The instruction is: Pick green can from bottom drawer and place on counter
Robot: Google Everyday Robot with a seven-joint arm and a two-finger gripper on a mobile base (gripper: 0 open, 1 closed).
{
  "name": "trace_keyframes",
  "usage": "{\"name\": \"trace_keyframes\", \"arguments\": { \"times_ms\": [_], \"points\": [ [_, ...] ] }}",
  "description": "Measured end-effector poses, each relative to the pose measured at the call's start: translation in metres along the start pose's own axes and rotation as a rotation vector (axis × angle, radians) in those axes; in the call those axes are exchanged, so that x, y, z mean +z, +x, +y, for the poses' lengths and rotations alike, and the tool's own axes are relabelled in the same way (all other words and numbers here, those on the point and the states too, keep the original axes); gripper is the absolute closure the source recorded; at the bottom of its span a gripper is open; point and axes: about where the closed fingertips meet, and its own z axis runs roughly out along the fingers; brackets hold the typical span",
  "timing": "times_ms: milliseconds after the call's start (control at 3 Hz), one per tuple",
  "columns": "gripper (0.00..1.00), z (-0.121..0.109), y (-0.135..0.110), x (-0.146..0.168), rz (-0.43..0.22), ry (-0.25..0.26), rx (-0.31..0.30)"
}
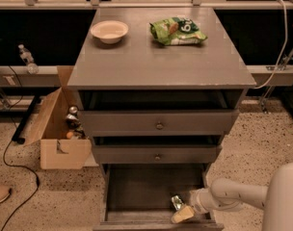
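Note:
The bottom drawer (137,191) stands pulled open below two upper drawers with round knobs. The green can (177,202) lies near the drawer's front right corner, its silver end showing. My gripper (184,211) reaches in from the lower right on a white arm. Its pale fingers (182,214) sit right at the can, just in front of it. The counter (156,57) is the grey top of the cabinet, high above the gripper.
A beige bowl (109,31) and a crinkled green snack bag (178,31) sit at the back of the counter. An open cardboard box (59,129) with cans stands left of the cabinet. A black cable (11,177) runs across the speckled floor.

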Motion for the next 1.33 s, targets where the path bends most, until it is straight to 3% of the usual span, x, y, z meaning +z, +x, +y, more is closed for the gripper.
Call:
{"name": "trace_keyframes", "arguments": {
  "times_ms": [667,1000,1333],
  "points": [
    [0.0,-0.024,0.016,0.061,0.06,-0.008,0.089],
    [0.0,-0.027,0.013,0.068,0.054,-0.01,0.1],
    [0.0,-0.039,0.005,0.077,0.038,0.023,0.118]
  ]
}}
